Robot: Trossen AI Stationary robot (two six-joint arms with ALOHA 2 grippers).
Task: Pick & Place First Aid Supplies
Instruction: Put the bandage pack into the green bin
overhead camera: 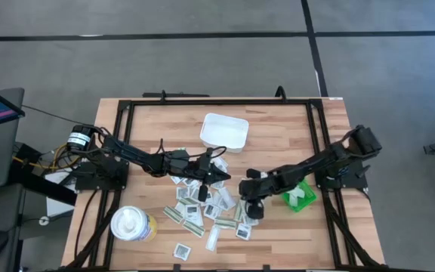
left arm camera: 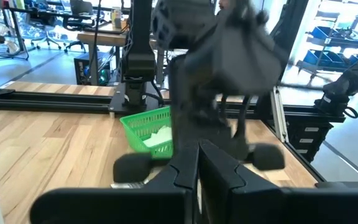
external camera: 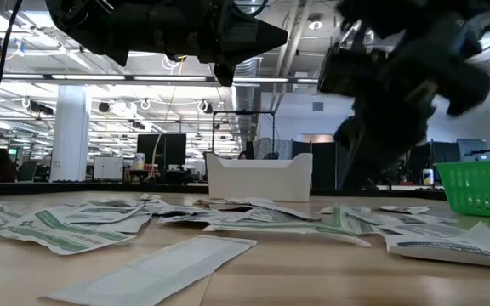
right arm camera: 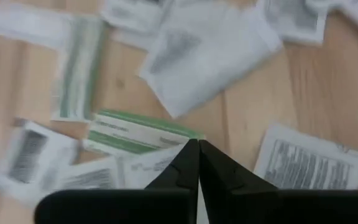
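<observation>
The first aid supplies [overhead camera: 202, 213] lie loose on the wooden table at its middle front: flat white printed packets [right arm camera: 309, 163] and white-and-green strips [right arm camera: 135, 134]. My right gripper [overhead camera: 250, 210] points steeply down at the right side of this scatter. It is shut [right arm camera: 197, 145], with nothing at its tips. My left gripper [overhead camera: 223, 177] hangs level above the scatter's far side, shut [left arm camera: 197, 157] with nothing in it. My right gripper comes slanting down from the table's right side and is shut and empty above the white printed packets [right arm camera: 178, 153]. The packets lie on the table below the fingertips.
A white rectangular tray [overhead camera: 224, 131] stands at the far middle. A green bin [overhead camera: 300, 195] holding something white sits just right of my right gripper. A round white tub [overhead camera: 133, 224] stands at the front left. A black frame [overhead camera: 202, 102] borders the table.
</observation>
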